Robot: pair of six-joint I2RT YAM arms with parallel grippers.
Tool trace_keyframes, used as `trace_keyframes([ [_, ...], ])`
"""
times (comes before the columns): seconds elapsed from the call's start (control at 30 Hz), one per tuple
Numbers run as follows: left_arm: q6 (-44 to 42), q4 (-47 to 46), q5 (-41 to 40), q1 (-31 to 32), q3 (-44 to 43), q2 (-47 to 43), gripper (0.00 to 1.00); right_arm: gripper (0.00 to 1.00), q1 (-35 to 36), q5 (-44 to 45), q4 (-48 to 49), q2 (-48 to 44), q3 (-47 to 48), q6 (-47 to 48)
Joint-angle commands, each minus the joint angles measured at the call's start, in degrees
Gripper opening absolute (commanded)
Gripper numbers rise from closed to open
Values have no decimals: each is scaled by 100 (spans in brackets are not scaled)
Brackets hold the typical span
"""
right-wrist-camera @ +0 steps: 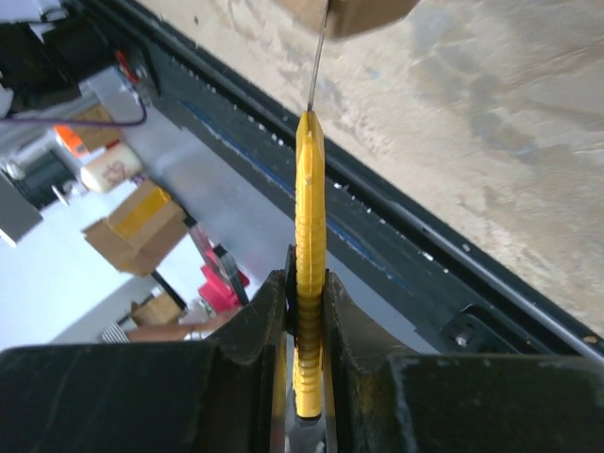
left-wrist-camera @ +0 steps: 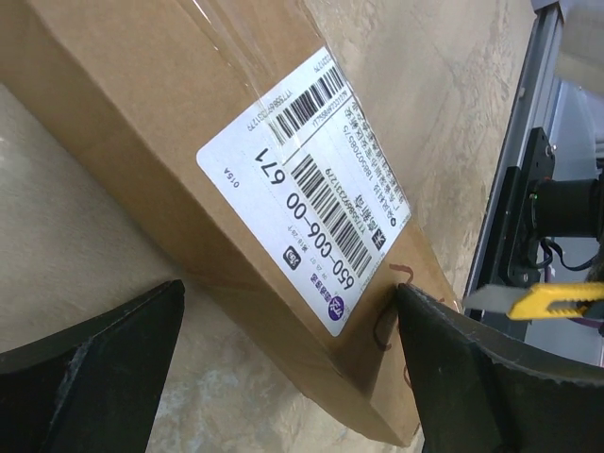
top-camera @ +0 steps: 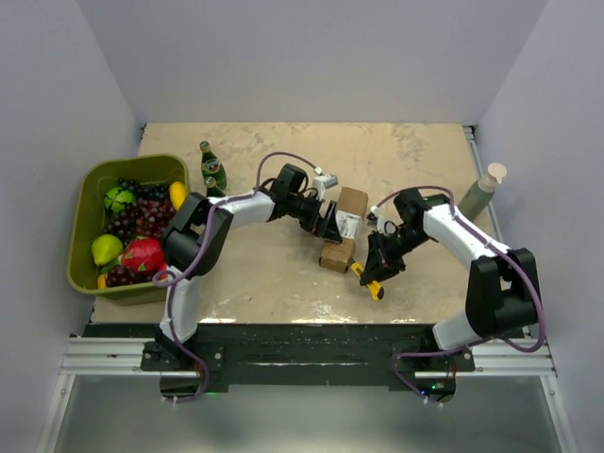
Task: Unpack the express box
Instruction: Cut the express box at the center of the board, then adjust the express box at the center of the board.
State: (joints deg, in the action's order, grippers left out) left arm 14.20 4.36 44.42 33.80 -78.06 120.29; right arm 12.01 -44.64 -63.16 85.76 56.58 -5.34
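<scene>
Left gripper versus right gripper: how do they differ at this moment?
The left gripper is open, its fingers either side of the box; the right gripper is shut on the knife. The left gripper carries no tool; the right gripper aims the knife's bared blade at the box's near end. Both sit close by the box.

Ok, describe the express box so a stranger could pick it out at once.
On the beige table, look to the middle, right of the green bottle. The express box is the long brown carton lying there; unlike the yellow utility knife beside it, it carries a white barcoded shipping label.
</scene>
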Motion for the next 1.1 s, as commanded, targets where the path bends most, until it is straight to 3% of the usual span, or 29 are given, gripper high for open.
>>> trace_keyframes([
  [0.0, -707, 179, -1181, -225, -148, 381, 97, 0, 477, -730, -470, -270, 38, 42],
  [0.3, -1173, 285, -1489, -251, -666, 803, 98, 0, 680, -1055, -346, -445, -182, -37],
  [0.43, -1340, 329, -1438, -304, -640, 655, 98, 0, 470, -812, -645, -1172, 449, 507],
  [0.6, -1639, 294, -884, -488, -754, 5, 100, 0, -944, 96, -462, -1246, 1793, 904],
  [0.7, -1481, 179, -725, -708, -649, -637, 100, 0, -1184, 701, 198, -1027, 1883, 448],
  [0.77, -1691, 328, -820, -770, -386, -1138, 100, 0, -1184, 1061, 495, -851, 1840, 456],
  [0.9, -1938, 426, -1871, -796, 744, -1823, 96, 0, -1183, 2273, 1329, -639, 1340, 140],
  [1.07, -2140, 180, -1850, -718, 1714, -2071, 89, 0, -1183, 3013, 2859, 176, 1163, -325],
])
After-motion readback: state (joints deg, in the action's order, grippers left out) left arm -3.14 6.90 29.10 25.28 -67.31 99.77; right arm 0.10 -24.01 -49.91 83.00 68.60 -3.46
